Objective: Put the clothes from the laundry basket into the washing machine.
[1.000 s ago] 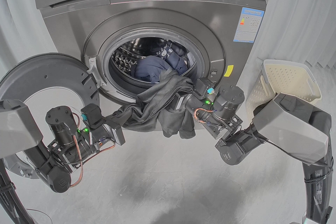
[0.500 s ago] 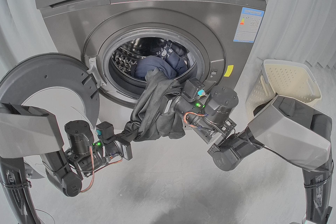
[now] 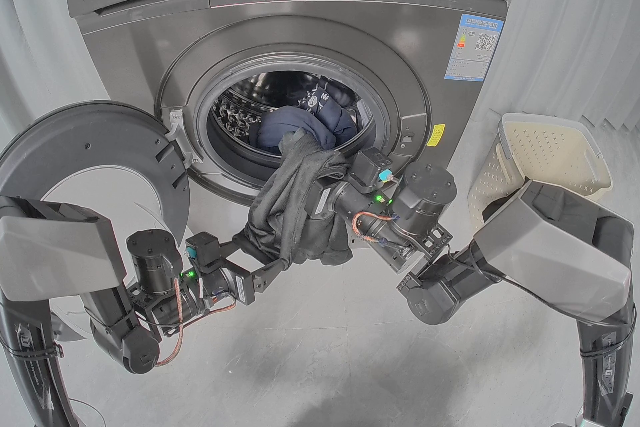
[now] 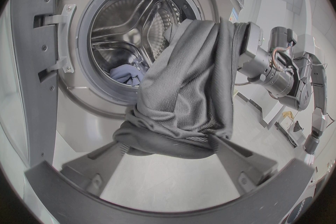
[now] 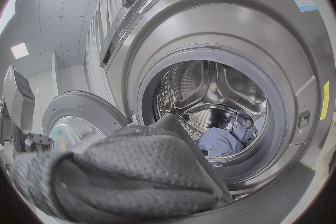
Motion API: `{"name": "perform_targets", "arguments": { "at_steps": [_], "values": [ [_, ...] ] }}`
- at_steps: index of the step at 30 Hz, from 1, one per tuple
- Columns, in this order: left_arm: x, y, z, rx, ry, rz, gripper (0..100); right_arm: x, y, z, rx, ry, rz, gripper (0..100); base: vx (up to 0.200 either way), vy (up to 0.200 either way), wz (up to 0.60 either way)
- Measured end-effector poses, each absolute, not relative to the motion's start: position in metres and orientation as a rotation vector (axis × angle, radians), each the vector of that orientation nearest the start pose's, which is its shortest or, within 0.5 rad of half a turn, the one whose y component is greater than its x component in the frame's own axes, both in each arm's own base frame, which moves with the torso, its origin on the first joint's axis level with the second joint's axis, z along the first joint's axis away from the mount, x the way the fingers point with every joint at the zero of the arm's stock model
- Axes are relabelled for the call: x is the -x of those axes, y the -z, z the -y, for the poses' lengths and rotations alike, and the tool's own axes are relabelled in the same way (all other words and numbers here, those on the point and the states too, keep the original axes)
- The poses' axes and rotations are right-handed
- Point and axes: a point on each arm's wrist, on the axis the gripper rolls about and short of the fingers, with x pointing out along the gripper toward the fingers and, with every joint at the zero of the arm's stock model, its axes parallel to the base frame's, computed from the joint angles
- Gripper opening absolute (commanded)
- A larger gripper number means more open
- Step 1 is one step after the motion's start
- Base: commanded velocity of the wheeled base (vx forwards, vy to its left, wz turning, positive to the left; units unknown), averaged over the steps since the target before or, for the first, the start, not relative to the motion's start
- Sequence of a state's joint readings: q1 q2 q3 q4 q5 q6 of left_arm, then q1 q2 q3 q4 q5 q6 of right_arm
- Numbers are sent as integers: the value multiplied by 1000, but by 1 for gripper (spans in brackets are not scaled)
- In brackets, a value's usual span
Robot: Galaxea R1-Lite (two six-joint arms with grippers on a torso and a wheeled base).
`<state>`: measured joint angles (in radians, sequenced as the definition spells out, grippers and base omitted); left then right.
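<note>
Garment (image 3: 287, 208) hangs at washer (image 3: 133, 55) mouth | left tool (image 3: 261, 256) released | right tool (image 3: 320, 198) cloth-covered, cannot tell

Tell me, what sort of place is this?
Likely a laundry corner staged in a lab or test room: a front-loading washing machine with its door swung open, a cream laundry basket beside it, and pale curtains behind.

One washer (image 3: 133, 48), one basket (image 3: 553, 148), several garments (image 3: 293, 201)
</note>
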<state>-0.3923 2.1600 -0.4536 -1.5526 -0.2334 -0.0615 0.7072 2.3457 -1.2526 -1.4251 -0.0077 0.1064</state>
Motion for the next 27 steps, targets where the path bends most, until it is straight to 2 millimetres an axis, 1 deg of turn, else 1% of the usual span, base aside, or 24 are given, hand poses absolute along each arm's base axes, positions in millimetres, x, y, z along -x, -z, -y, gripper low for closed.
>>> {"name": "perform_targets", "arguments": {
  "at_steps": [5,9,17,23,27],
  "values": [
    [-292,-60,126,52,619,-144,100,-349,-125,-291,-216,-697,277,0,0,0,0],
    [-284,-65,126,49,635,-139,100,-354,-124,-286,-212,-683,274,0,0,0,0],
    [-267,-60,130,29,686,-185,100,-368,-124,-271,-206,-640,280,0,0,0,0],
    [-266,-61,130,29,688,-184,100,-376,-124,-262,-203,-614,287,0,0,0,0],
    [-267,-62,131,29,688,-179,100,-376,-125,-262,-203,-614,288,0,0,0,0]
  ]
}}
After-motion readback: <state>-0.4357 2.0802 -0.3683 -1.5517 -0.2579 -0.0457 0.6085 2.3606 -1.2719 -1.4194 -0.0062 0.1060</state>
